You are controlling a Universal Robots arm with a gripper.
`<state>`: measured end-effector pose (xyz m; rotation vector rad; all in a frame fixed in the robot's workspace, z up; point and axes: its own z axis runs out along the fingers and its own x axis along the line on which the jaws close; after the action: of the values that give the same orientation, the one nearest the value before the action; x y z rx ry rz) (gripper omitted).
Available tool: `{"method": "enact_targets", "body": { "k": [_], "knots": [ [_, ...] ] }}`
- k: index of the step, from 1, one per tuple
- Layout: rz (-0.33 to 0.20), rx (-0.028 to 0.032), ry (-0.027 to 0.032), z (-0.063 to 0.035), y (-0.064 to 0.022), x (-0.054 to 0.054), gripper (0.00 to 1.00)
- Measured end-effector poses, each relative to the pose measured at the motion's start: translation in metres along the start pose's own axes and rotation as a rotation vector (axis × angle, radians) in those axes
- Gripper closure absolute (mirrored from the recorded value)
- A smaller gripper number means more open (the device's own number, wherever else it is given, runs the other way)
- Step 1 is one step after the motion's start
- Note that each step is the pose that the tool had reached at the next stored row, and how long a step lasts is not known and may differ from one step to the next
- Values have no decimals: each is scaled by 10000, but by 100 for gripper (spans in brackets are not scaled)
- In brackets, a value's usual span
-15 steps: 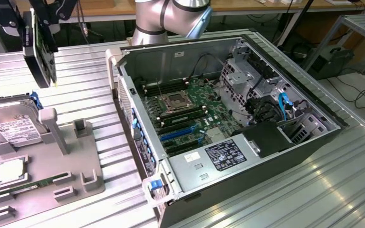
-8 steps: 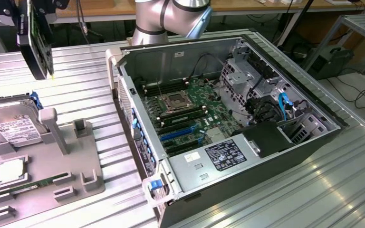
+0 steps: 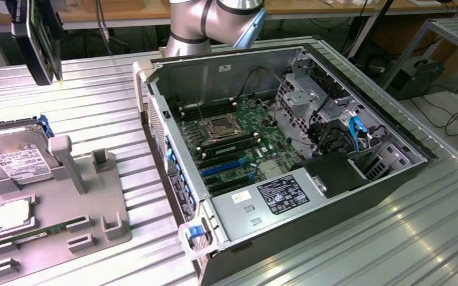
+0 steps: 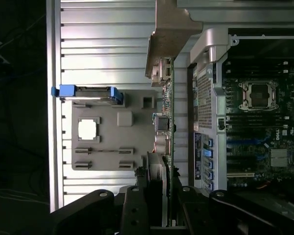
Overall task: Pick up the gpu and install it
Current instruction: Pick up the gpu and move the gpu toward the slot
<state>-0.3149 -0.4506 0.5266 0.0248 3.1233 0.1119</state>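
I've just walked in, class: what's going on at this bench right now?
The robot arm has its hand closed on the gpu, held edge-on with the silver bracket at the far end. The card hangs above the table, between the grey parts holder and the open computer case. It is not yet seated on the motherboard.

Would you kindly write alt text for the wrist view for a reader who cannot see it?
The gripper holds the graphics card edge-on, silver bracket at its far end, above a ribbed metal table. A grey parts tray lies on one side, the open computer case on the other.
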Motion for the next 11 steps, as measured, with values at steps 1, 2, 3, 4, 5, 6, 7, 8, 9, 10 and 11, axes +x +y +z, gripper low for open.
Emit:
{"method": "enact_targets", "body": {
  "k": [1, 2, 3, 4, 5, 6, 7, 8, 9, 10, 11],
  "knots": [
    [0, 0, 0, -12, 1, 0, 73],
    [0, 0, 1, -32, 2, -1, 73],
    [0, 1, 1, -47, 4, -1, 73],
    [0, 0, 0, -63, 4, -1, 73],
    [0, 0, 0, -79, 6, -1, 73],
    [-1, 0, 0, -94, 7, -2, 73],
    [0, 0, 0, -111, 8, -2, 73],
    [-1, 0, 0, -126, 9, -2, 73],
    [0, 0, 0, -143, 10, -2, 73],
    [-1, 1, 1, -160, 12, -3, 73],
    [0, 0, 0, -174, 12, -3, 73]
  ]
}}
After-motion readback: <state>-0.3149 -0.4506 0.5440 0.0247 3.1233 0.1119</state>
